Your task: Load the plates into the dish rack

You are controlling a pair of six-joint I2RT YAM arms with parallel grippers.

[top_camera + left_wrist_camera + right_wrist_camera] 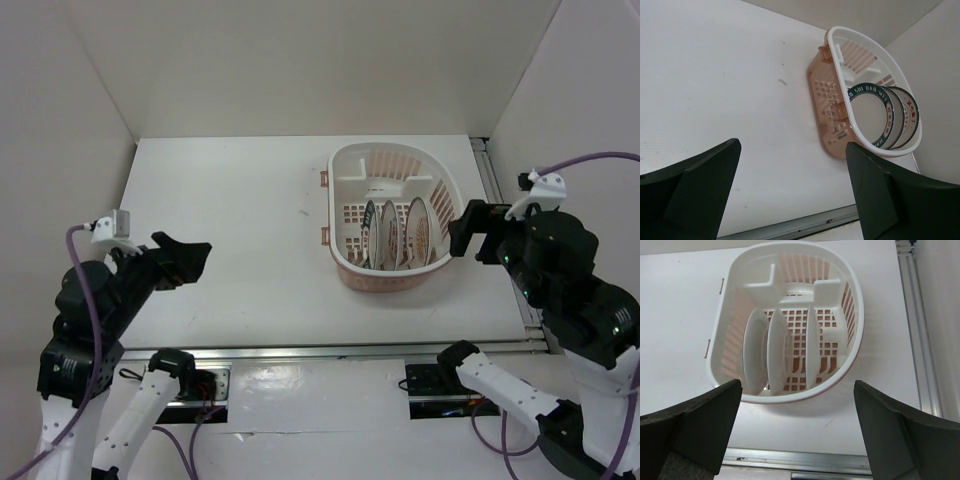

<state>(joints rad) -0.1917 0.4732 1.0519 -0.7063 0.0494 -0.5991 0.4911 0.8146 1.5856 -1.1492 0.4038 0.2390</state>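
1. The dish rack point(344, 161) sits on the white surface point(230, 210), right of centre and about midway between the near and far edges. Its long axis runs near to far.
2. All three plates point(388, 236) stand on edge inside the rack, in its near half. They are lined up side by side from left to right, with their faces turned to the left.
3. The left plate point(869, 88) has a dark green rim with pale lettering. It stands close to the middle plate point(389, 230), while a wider gap separates that one from the right plate point(418, 232).
4. From the left wrist view, red characters show on the rim of the right plate. The middle plate's pattern is mostly hidden behind the left one in that view.
5. From the right wrist view only the plain white backs and edges of the plates show, upright in the slotted floor.
6. The left hand point(196, 262) hangs over the left side of the surface, well apart from the rack. Its fingers are spread wide and hold nothing.
7. The right hand point(458, 238) is just beside the rack's right wall about midway along it. It is raised above the surface with its fingers likewise spread wide and empty. I cannot tell whether it touches the rim.
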